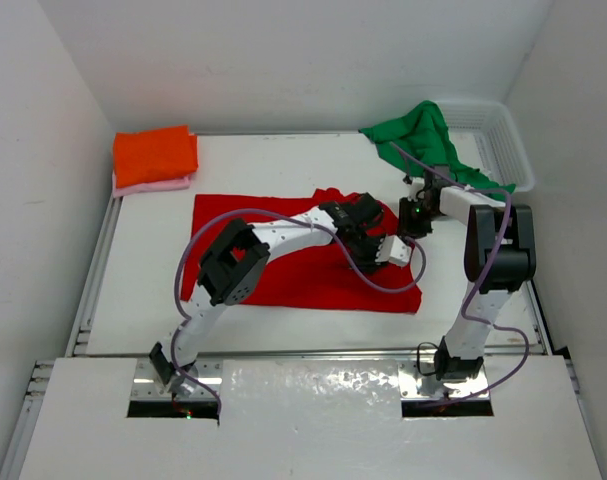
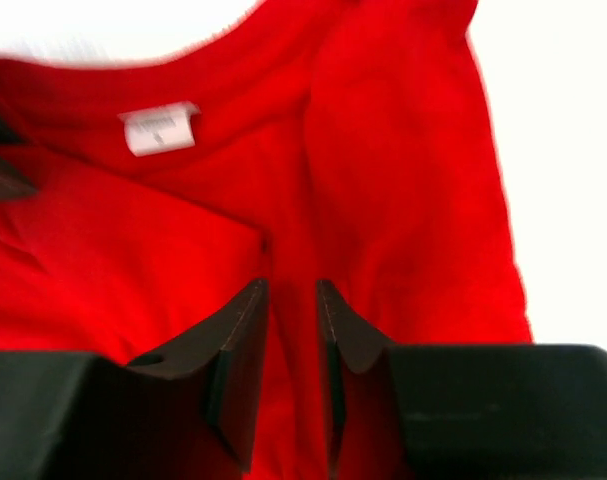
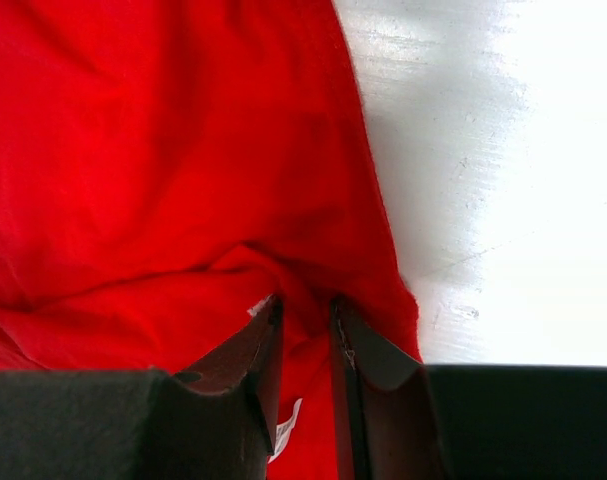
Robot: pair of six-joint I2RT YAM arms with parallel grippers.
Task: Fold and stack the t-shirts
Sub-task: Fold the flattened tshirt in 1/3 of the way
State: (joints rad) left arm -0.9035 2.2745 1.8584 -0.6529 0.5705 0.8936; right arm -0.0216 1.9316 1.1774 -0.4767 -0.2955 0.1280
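A red t-shirt (image 1: 283, 280) lies spread on the table (image 1: 148, 290). My left gripper (image 1: 375, 238) and right gripper (image 1: 411, 222) are close together at its right end. In the left wrist view the left gripper (image 2: 291, 285) is slightly open over a ridge of red t-shirt (image 2: 403, 180) below the collar and its white label (image 2: 160, 128). In the right wrist view the right gripper (image 3: 305, 300) is slightly open at a bunched edge of the red t-shirt (image 3: 163, 150). An orange t-shirt (image 1: 155, 153) lies folded on a pink t-shirt (image 1: 153, 186) at the far left corner. A green t-shirt (image 1: 423, 135) hangs over the basket's rim.
A white mesh basket (image 1: 503, 140) stands at the far right corner against the wall. White walls close the table on three sides. Purple cables loop from both arms over the cloth. Bare table (image 3: 483, 200) shows right of the red cloth's edge.
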